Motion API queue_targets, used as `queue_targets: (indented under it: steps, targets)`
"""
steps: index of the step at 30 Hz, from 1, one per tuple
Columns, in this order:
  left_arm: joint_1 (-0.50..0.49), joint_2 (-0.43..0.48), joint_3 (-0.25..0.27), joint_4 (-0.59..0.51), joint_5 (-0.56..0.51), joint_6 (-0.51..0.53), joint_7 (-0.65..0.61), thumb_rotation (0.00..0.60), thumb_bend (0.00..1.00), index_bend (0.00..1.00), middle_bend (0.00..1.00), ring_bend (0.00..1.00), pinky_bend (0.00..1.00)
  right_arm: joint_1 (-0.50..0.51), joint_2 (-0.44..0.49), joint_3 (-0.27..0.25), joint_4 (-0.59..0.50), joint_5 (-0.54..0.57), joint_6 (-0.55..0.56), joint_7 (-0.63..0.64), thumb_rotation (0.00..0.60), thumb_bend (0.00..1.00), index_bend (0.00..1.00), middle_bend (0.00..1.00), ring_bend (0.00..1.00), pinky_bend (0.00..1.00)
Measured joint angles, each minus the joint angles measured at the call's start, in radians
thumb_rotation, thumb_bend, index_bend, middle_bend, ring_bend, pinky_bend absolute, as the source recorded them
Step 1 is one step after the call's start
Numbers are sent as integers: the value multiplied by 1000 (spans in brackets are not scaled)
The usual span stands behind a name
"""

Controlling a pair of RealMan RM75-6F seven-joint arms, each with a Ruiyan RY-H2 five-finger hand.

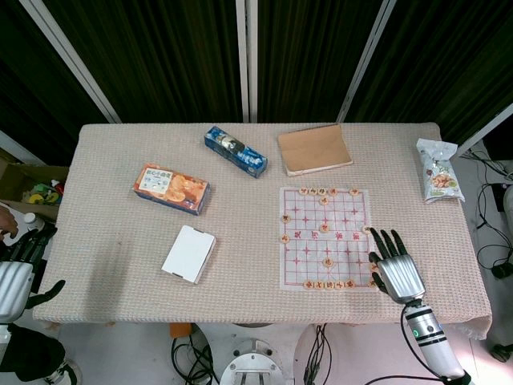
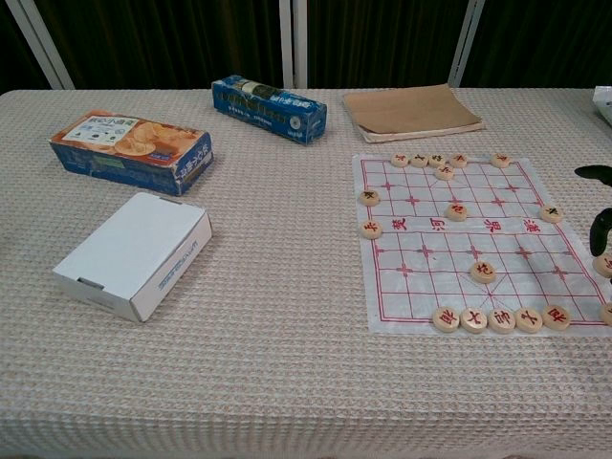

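Chess pieces [image 2: 501,320] — six in near row — right hand [image 1: 396,270] beside.

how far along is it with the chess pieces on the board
Early: most round wooden chess pieces sit along the paper grid board's edges. The right hand, fingers spread, rests beside the board's right edge, holding a chess piece. The left hand hangs off the table, uninvolved.

The right hand [image 2: 601,225] is mostly cut off by the chest view's edge; the chess pieces' [image 1: 327,261] characters are too small to read
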Motion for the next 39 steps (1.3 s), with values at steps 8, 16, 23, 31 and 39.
queue_targets:
  steps: [8,16,23,31,39]
  targets:
    - [-1,1,-4,2,-11,-5,-6,600,210,82,125,91,224,20,-23,11,57,40,-49,11,600,366,565,0,0,0]
    - [-3,1,-5,2,-16,-11,-5,600,209,82,126,91,223,35,-43,13,82,41,-54,6,600,355,452,0,0,0]
    - [-4,1,-5,-1,-16,-13,0,600,209,82,126,91,223,41,-30,4,73,36,-63,32,600,320,188,0,0,0]
    - [-2,-1,-3,-3,-9,-7,7,600,209,82,126,91,224,25,3,-15,52,-10,4,113,600,309,111,0,0,0]
    - [-5,-2,-3,-2,-9,-11,6,600,209,82,126,91,224,-92,92,-38,66,-51,235,270,600,272,0,0,0,0]
